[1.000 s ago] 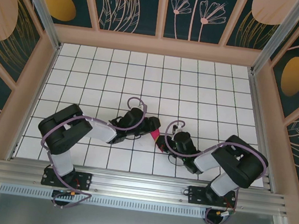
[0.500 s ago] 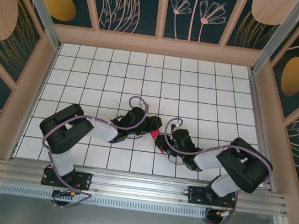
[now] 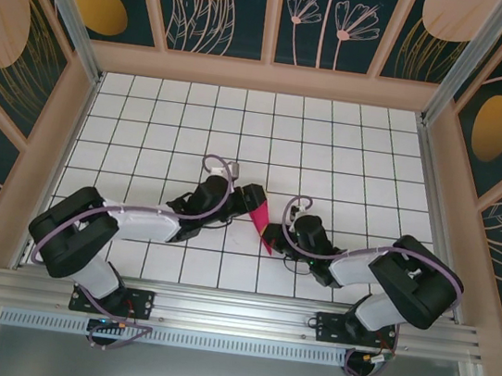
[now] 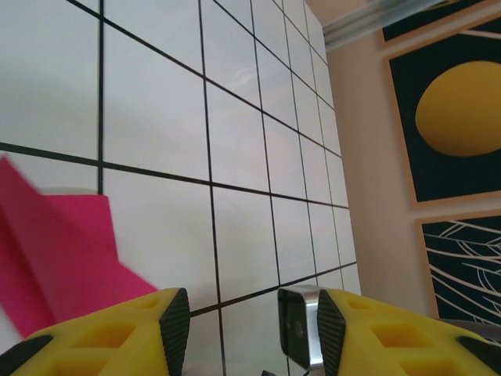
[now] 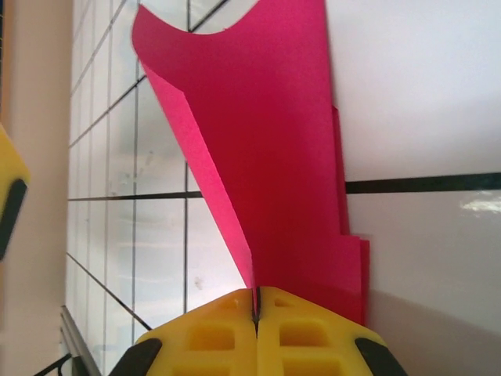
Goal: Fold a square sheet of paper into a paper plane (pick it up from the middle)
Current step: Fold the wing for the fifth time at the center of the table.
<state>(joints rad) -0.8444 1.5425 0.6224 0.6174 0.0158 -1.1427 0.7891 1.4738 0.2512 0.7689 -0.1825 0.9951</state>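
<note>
Yellow pads of the right gripper (image 5: 256,301) are pressed flat together on the near tip of the sheet of paper (image 5: 266,157), the magenta edge running down into the seam between them. From that pinch the sheet rises away as a long, narrow, creased shape, with one flap standing up off the table (image 3: 331,152) and layered edges showing to one side. From above, the paper lies as a slim pink wedge near the middle front of the table, between the two grippers, its far end close to the left gripper (image 4: 235,329). That gripper has its jaws apart with only white tile in the gap, and the paper lies off to its side, untouched as far as I can tell. I judge the folding about midway: a lengthwise crease exists, but no wings are formed. The next move likely calls for the left gripper to come onto the raised flap and press it over while the right anchors the tip, gently, since thin paper may buckle or slip
</note>
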